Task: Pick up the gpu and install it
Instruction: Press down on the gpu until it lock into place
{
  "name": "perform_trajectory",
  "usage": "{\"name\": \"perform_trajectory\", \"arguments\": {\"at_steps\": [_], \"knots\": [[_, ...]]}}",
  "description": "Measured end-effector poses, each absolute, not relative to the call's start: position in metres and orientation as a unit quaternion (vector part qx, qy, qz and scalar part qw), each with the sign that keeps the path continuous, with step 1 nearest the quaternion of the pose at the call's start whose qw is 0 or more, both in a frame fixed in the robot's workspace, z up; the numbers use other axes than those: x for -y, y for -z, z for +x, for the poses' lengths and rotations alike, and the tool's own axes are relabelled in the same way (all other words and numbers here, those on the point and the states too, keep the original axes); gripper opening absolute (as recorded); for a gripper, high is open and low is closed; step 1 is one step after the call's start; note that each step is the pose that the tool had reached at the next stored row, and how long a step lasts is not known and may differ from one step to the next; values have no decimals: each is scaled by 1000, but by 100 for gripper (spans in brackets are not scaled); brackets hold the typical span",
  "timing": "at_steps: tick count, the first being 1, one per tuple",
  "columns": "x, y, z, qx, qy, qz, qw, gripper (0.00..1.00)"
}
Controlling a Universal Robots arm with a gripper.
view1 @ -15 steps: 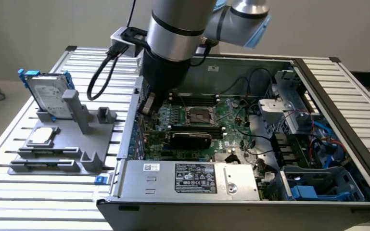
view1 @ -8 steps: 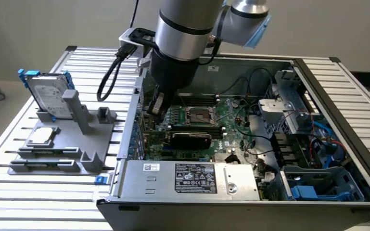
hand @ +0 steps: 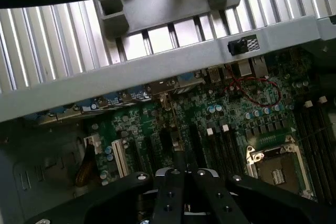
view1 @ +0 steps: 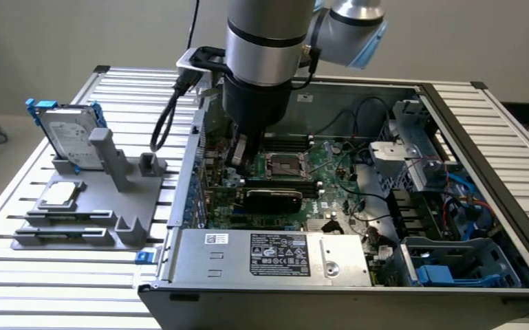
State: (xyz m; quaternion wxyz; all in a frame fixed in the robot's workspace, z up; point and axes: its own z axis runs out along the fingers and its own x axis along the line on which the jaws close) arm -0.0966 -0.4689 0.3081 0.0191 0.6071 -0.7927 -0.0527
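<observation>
A grey-and-silver jointed robot arm (view1: 262, 62) is reaching down into an open black desktop computer case (view1: 484, 206) lying on a ribbed aluminium table (view1: 71, 275). Its black two-fingered gripper (hand: 185, 169) is hanging just above the green motherboard (hand: 236, 114), fingers pressed together and holding nothing. The gpu (view1: 274, 199), a flat card with a black rounded cooler face, is sitting inside the case on the board, just beside the empty silver processor socket (view1: 281, 165) and below the arm in the exterior view. A silver hard drive in a blue frame (view1: 64, 130) is standing in a grey plastic fixture (view1: 108, 206) on the table, well apart from the case. With the fingertips this near the expansion slots and small capacitors, any sideways drift risks scraping the board; whether the card is fully seated cannot be judged, and a half-seated card could tilt or pop loose.
</observation>
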Motion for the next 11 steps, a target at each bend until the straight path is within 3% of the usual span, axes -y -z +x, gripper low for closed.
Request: {"name": "perform_trajectory", "arguments": {"at_steps": [3,11], "knots": [[469,-308,-93,792,45,609,9,11],[469,-309,-93,791,46,609,8,11]]}}
